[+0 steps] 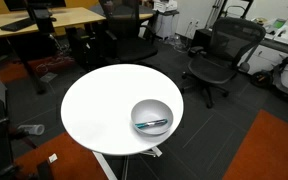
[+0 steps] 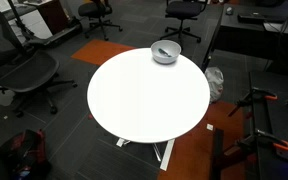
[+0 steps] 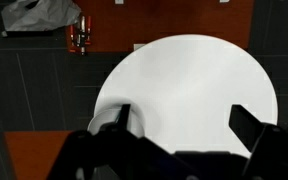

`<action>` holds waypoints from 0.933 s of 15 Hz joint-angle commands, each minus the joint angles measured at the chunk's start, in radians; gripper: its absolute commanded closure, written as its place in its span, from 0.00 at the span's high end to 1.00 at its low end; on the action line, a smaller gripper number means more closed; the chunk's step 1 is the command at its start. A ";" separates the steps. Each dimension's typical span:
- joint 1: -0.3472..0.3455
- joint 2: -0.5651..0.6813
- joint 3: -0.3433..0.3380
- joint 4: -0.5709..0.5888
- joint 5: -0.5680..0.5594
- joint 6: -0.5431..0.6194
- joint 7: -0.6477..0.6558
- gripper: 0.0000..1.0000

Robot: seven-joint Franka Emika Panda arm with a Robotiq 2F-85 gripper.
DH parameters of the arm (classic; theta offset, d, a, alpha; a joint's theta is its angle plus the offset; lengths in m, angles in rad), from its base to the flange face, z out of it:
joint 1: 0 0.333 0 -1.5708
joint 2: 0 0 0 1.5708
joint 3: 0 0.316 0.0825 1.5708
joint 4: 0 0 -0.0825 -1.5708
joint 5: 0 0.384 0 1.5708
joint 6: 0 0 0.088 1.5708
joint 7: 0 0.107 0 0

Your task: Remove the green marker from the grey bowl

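The grey bowl point(image 1: 151, 116) sits on the white round table point(image 1: 99, 110) near its edge; it also shows in an exterior view point(image 2: 165, 52). The green marker point(image 1: 152, 124) lies inside the bowl, resting across its bottom; it appears as a dark streak in an exterior view point(image 2: 164, 50). The gripper shows in only the first exterior view. In the wrist view my gripper point(image 3: 179, 108) is open and empty, high above the table point(image 3: 189, 80). A faint round rim, probably the bowl point(image 3: 111, 118), shows by the left finger. The marker is not visible there.
Black office chairs point(image 1: 219, 55) point(image 2: 29, 72) stand around the table, with wooden desks point(image 1: 44, 18) behind. Orange carpet patches point(image 1: 264, 150) lie on the dark floor. A red object point(image 3: 81, 38) and a grey bag point(image 3: 41, 12) lie on the floor beyond the table.
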 commanded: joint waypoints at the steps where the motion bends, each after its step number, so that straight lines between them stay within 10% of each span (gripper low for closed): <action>1: -0.005 0.001 0.005 0.002 0.002 -0.003 -0.002 1.00; 14: -0.020 0.129 -0.019 0.033 0.016 0.134 0.017 1.00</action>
